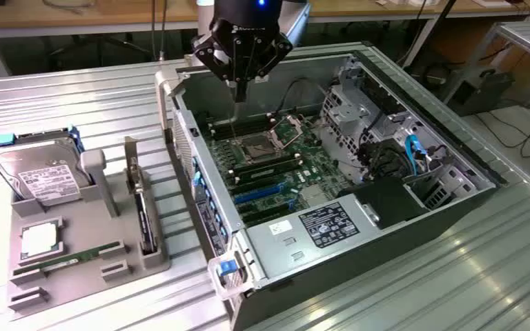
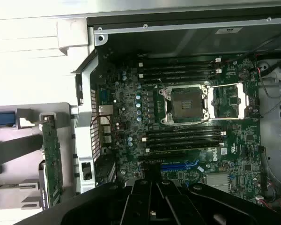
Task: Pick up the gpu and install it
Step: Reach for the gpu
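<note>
While the hand [image 1: 239, 93] hovers clenched and empty over the case [image 1: 184, 131], the gpu [image 1: 143, 221] stands in its tray [image 1: 108, 256]; pickup is pending and calls for an opened hand.

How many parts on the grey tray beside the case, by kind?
hard drive: 1
CPU: 1
memory stick: 1
gpu: 1
Total: 4
</note>
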Robot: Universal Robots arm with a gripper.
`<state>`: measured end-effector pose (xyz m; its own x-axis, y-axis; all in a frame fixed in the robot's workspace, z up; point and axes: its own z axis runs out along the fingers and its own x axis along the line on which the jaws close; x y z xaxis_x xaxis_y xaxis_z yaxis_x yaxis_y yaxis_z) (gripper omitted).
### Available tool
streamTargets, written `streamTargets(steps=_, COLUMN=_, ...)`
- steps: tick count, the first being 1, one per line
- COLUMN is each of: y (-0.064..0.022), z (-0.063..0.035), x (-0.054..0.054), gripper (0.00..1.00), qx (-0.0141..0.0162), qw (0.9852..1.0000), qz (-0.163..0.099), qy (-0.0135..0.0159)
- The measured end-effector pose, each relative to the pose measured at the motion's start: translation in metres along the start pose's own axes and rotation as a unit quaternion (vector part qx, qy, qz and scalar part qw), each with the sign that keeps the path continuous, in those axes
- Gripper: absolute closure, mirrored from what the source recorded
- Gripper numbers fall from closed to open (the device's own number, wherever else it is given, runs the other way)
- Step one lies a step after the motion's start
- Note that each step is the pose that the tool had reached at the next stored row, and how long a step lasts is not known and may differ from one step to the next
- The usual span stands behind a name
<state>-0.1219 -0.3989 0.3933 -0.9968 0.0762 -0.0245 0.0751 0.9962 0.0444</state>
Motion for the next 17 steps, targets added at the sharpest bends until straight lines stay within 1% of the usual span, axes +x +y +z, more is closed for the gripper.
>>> streamTargets(steps=14, y=-0.0001, z=0.0002, x=0.0004, gripper=0.89, qx=0.0, qw=1.0, qz=0.0, qy=0.0)
streamTargets(steps=17, y=-0.0028, z=0.0, x=0.0074, gripper=0.89, qx=0.0, qw=1.0, qz=-0.001, qy=0.0)
